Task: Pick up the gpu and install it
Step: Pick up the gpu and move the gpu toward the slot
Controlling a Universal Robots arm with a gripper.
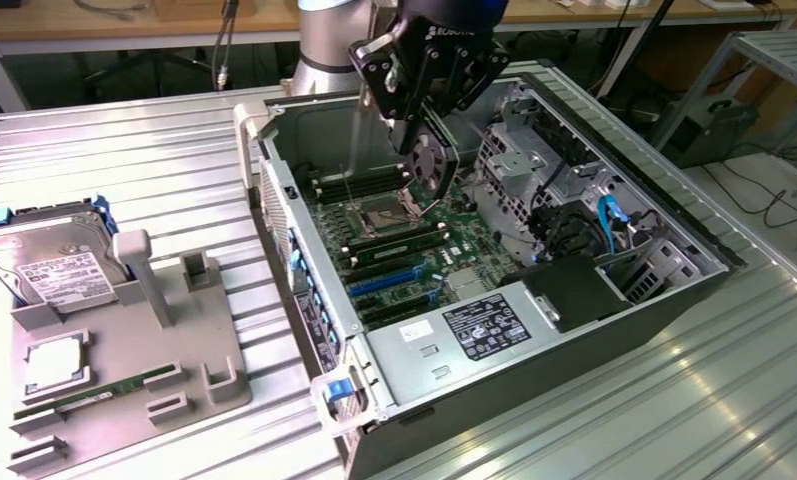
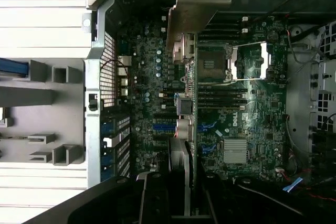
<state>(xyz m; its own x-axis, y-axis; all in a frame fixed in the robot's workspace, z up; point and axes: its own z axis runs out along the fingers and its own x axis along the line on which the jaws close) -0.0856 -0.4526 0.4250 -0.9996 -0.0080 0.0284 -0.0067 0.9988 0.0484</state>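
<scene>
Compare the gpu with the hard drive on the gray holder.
The gpu is clamped on edge in the gripper above the open case; the hard drive lies label-up in the gray holder outside the case. The gpu shows a black round fan; the hard drive shows a silver face with a white label. Both are flat computer parts.

Arm point(image 1: 321, 40) upright, fingers point(image 1: 409, 125) clamped (tips downward)
</scene>
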